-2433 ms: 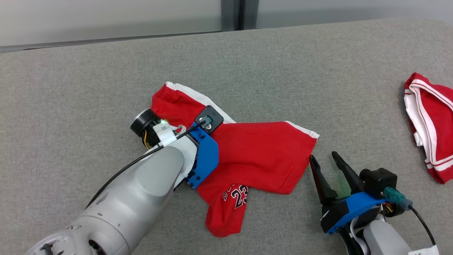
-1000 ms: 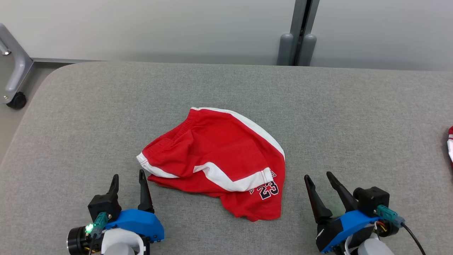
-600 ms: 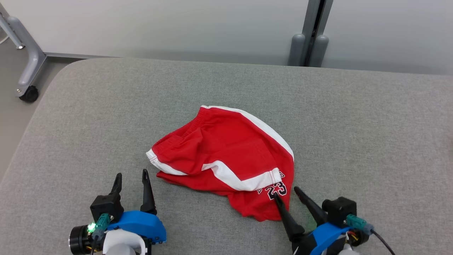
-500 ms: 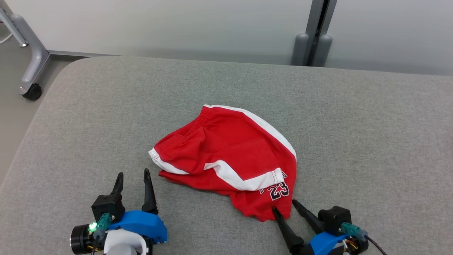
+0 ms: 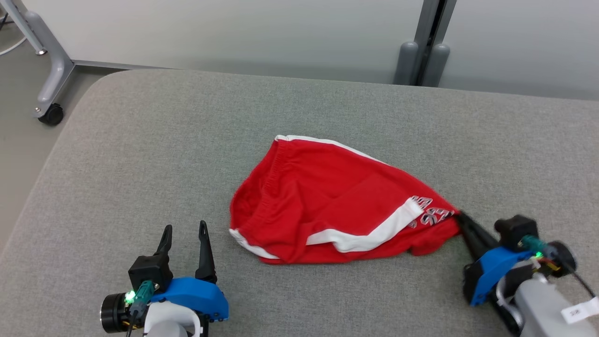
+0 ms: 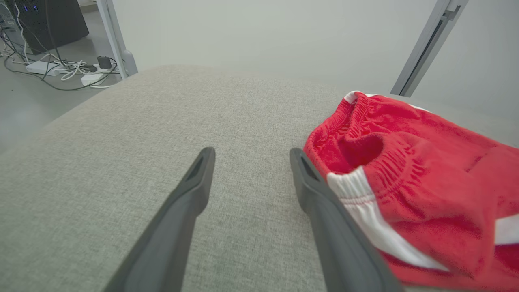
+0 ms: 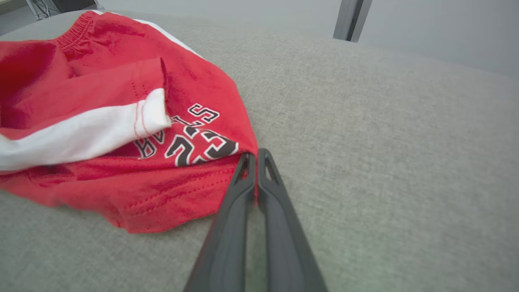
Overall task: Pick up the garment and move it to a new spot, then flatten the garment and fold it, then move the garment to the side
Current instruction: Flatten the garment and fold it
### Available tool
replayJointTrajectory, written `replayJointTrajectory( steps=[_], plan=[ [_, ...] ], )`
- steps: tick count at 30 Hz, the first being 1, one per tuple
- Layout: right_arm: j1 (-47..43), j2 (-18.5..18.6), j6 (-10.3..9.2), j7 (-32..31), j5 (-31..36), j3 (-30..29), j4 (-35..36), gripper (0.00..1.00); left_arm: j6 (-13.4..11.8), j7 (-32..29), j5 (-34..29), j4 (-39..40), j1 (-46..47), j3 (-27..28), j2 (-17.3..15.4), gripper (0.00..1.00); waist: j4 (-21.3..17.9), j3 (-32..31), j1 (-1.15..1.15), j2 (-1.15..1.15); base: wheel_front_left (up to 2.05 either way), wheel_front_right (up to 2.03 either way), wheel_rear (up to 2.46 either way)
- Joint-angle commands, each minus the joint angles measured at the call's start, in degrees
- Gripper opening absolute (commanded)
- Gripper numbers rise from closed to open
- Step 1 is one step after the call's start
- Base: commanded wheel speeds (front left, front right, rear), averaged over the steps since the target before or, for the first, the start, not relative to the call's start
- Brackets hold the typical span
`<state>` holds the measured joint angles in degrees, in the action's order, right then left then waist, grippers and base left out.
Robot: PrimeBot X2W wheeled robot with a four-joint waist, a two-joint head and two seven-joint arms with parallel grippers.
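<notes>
Shorts [image 5: 327, 201] stretching rightward now: right pincer [image 5: 459, 217] has clamped onto them and pulled; left pincer [image 5: 185, 226] gapes empty, so flattening looks underway.

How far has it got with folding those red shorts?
Done: nothing for sure; the red shorts lie bunched on the grey padded table. In hand: the right gripper pinches a leg corner, and the left gripper stands open. To do: flattening, folding, moving aside.

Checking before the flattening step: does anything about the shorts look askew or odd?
The red shorts lie bunched, not flat: a white-trimmed hem is folded back over part of the lettering, and the waistband gapes open. The right gripper, jaws shut, pinches the corner beside it.
</notes>
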<state>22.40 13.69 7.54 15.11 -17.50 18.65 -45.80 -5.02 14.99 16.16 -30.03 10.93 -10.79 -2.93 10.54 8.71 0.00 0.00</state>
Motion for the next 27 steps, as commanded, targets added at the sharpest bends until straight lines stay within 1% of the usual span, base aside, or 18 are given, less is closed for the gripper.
replayJointTrajectory(
  steps=[1, 3, 4, 5, 7, 10, 12, 14, 16, 18, 20, 23, 27],
  plan=[
    [2.77, 2.81, -0.1, -0.02, 2.09, -1.23, -0.49, 0.0, -0.05, 0.25, 0.28, 0.14, 0.19, -0.34, 0.05, 1.0, 0.14, 0.11, 0.0, 0.0, 0.0, 0.0, 0.0],
    [5.79, 6.07, -0.1, -0.02, 5.02, -2.77, -1.12, 0.0, 0.16, 0.25, 0.03, 0.01, 0.54, -0.56, 0.05, 1.0, 0.23, 0.26, 0.0, 0.0, 0.0, 0.0, 0.0],
    [7.22, 7.37, -0.1, -0.02, 6.47, -3.64, -1.65, 0.13, 0.21, 0.25, -0.02, -0.05, 0.72, -0.63, 0.05, 1.0, 0.27, 0.32, 0.0, 0.0, 0.0, 0.0, 0.0],
    [8.62, 8.14, -0.09, -0.02, 7.6, -4.72, -1.9, 1.0, 0.28, 0.25, -0.18, -0.22, 0.88, -0.76, 0.05, 1.0, 0.3, 0.38, 0.0, 0.0, 0.0, 0.0, 0.0],
    [10.21, 8.92, -0.06, -0.01, 9.82, -6.77, -3.33, 1.0, 0.44, 0.25, -0.31, -0.34, 1.11, -0.82, 0.05, 1.0, 0.32, 0.37, 0.0, 0.0, 0.0, 0.0, 0.0],
    [12.25, 8.18, -0.06, -0.01, 11.44, -10.33, -3.83, 1.0, 0.47, 0.25, -0.47, -0.56, 0.77, -1.0, 0.06, 1.0, 0.06, 0.02, 0.0, 0.0, 0.0, 0.0, 0.0],
    [11.8, 7.08, -0.06, -0.01, 12.46, -13.46, -3.29, 1.0, 0.49, 0.25, -0.61, -0.71, 0.25, -0.89, 0.04, 1.0, -0.37, -0.36, 0.0, 0.0, 0.0, 0.0, 0.0],
    [10.09, 5.15, -0.06, -0.01, 13.12, -16.02, -1.63, 1.0, 0.64, 0.25, -0.55, -0.8, -0.14, -0.89, 0.06, 1.0, -0.84, -0.7, 0.0, 0.0, 0.0, 0.0, 0.0],
    [7.76, 3.05, -0.05, -0.02, 13.22, -17.23, -0.21, 1.0, 0.81, 0.25, -0.63, -0.84, -0.37, -0.94, 0.03, 1.0, -1.34, -1.04, 0.0, 0.0, 0.0, 0.0, 0.0],
    [5.64, 0.71, -0.06, -0.01, 11.69, -17.26, 1.02, 1.0, 0.93, 0.25, -0.72, -0.78, -0.65, -1.13, 0.05, 1.0, -1.9, -1.26, 0.0, 0.0, 0.0, 0.0, 0.0],
    [4.43, -0.5, -0.06, 0.0, 10.73, -15.94, 0.91, 1.0, 1.1, 0.25, -0.89, -0.77, -0.66, -1.43, 0.03, 1.0, -2.09, -1.23, 0.0, 0.0, 0.0, 0.0, 0.0],
    [3.66, -1.14, -0.06, 0.0, 9.65, -14.36, 0.77, 1.0, 1.46, 0.25, -1.22, -0.77, -0.23, -2.13, 0.04, 1.0, -1.99, -1.0, 0.0, 0.0, 0.0, 0.0, 0.0],
    [5.28, -1.3, -0.06, 0.0, 8.17, -13.82, 0.04, 1.0, 1.37, 0.25, -1.01, -0.41, 0.55, -2.77, 0.03, 1.0, -1.37, -0.43, 0.0, 0.0, 0.0, 0.0, 0.0]
  ],
)
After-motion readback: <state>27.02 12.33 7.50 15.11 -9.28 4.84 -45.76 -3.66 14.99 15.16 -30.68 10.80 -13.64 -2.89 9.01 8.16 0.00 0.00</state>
